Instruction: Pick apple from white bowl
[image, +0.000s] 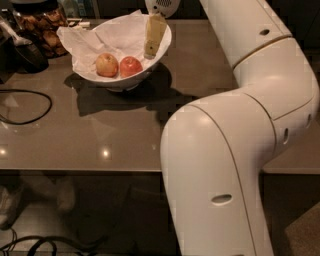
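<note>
Glossy white bowl (151, 66), crumpled paper (90, 40); smooth apple (131, 66); gripper (150, 51) (matt tan) over the bowl's right rim; polished table (125, 132).

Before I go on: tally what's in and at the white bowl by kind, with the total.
Apples: 2, the red apple and the yellowish apple, side by side
White bowl: 1
Crumpled paper lining it: 1
Tool: 1, hanging inside the bowl's right rim, just right of the red apple
Total: 5
</note>
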